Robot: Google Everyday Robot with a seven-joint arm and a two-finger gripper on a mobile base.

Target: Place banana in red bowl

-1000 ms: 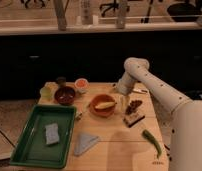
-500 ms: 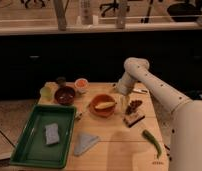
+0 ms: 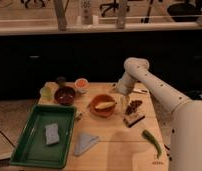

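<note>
The banana (image 3: 105, 105), small and pale yellow, lies inside the red-orange bowl (image 3: 95, 110) at the middle of the wooden table. My gripper (image 3: 122, 102) hangs from the white arm just right of the bowl's rim, a little above the table, beside the banana's right end. It does not appear to hold anything.
A dark bowl (image 3: 65, 95), a small orange cup (image 3: 81, 84) and a green cup (image 3: 46, 92) stand at the back left. A green tray (image 3: 29, 145) with a sponge (image 3: 52, 134) is front left. A grey cloth (image 3: 85, 143), a green pod (image 3: 152, 140) and brown items (image 3: 134, 112) lie nearby.
</note>
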